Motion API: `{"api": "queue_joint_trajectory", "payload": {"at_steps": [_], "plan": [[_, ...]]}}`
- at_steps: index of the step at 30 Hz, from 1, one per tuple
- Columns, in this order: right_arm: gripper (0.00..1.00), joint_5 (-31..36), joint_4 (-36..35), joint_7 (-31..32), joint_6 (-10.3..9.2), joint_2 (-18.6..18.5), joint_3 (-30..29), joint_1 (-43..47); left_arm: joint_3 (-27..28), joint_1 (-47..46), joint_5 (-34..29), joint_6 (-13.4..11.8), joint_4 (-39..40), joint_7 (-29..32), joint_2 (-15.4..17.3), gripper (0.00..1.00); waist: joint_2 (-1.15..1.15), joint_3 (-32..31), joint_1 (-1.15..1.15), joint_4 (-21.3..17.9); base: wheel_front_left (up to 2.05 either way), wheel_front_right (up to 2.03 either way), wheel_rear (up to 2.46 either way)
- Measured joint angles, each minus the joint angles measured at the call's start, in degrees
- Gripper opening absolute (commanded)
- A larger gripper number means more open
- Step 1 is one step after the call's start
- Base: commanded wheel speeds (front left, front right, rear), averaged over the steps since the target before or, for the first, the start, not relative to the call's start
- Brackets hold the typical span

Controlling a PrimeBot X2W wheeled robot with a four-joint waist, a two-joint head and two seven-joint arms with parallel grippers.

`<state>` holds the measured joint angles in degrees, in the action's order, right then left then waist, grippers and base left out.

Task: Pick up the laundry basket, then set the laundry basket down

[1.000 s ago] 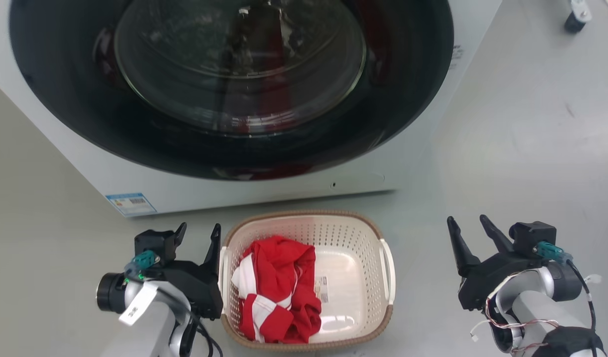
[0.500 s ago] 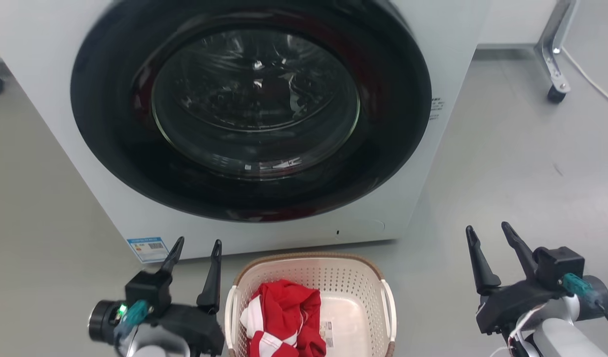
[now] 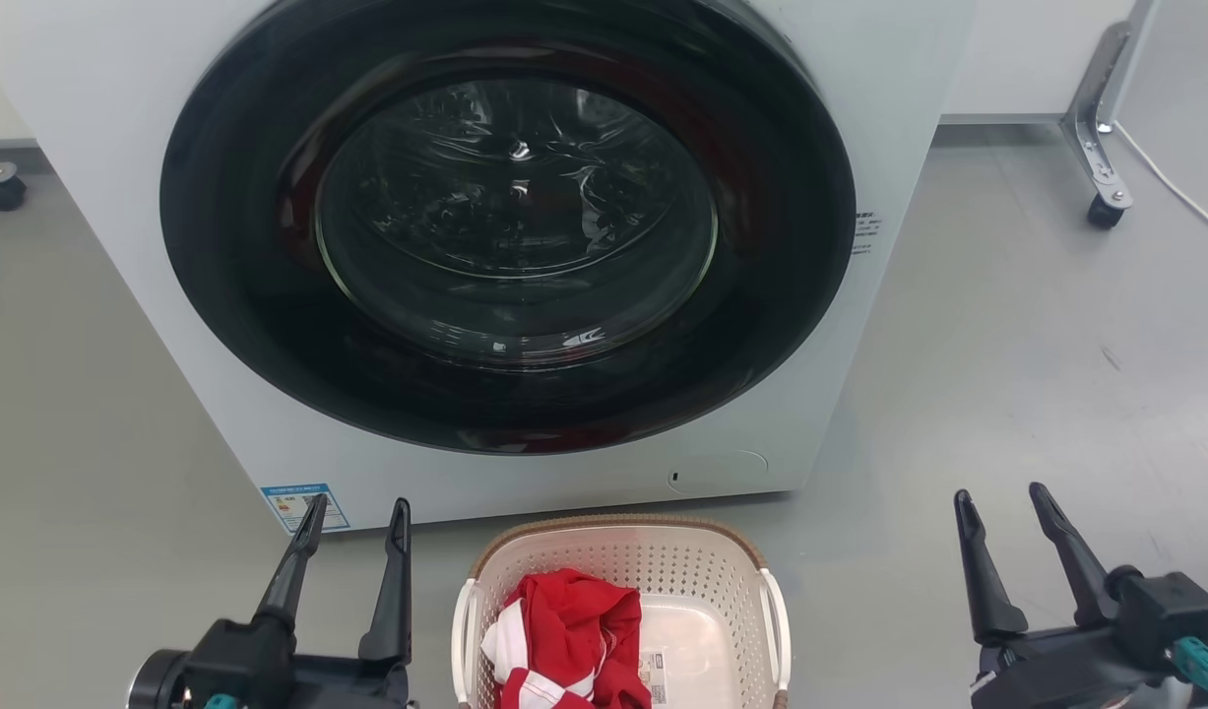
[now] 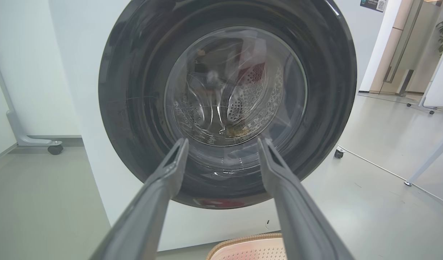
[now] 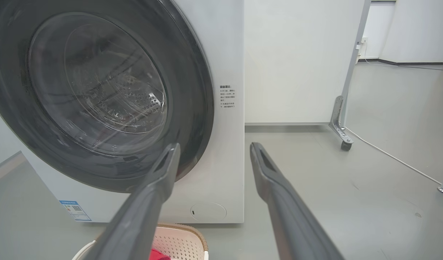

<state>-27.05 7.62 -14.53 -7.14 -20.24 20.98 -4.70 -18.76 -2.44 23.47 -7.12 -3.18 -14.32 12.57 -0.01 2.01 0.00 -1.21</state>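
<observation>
place: test lab | signs: washer [image 3: 505, 256] — castered partition frame [image 3: 1096, 128], bare grey floor [image 3: 1007, 345]

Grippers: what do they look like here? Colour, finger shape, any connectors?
The left gripper and right gripper match: each has two long, matte dark-grey fingers tapering to narrow tips, with a recessed slot near each tip, on a blocky black mount. A teal connector plugs into the right mount.
</observation>
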Motion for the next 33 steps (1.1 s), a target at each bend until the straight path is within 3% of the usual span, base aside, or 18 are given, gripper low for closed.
{"api": "queue_joint_trajectory", "payload": {"at_steps": [8,22,33], "plan": [[1.0,4.4,-3.7,0.0,0.0,3.2,-5.7,5.0,4.5,6.0,-3.3,0.0,3.9,-0.2,-2.3,1.0,0.01,0.1,0.0,0.4,0.0,0.0,0.0],[1.0,11.4,-9.5,0.0,0.0,5.8,-8.9,8.9,6.8,8.8,-6.1,0.0,6.4,1.4,-4.7,1.0,0.01,0.8,0.01,1.0,0.0,0.0,0.0],[1.0,12.6,-12.0,0.0,0.0,7.0,-10.4,9.3,7.8,8.8,-7.1,0.0,7.7,3.4,-5.5,1.0,0.01,1.2,0.01,0.8,0.0,0.0,0.0]]}}
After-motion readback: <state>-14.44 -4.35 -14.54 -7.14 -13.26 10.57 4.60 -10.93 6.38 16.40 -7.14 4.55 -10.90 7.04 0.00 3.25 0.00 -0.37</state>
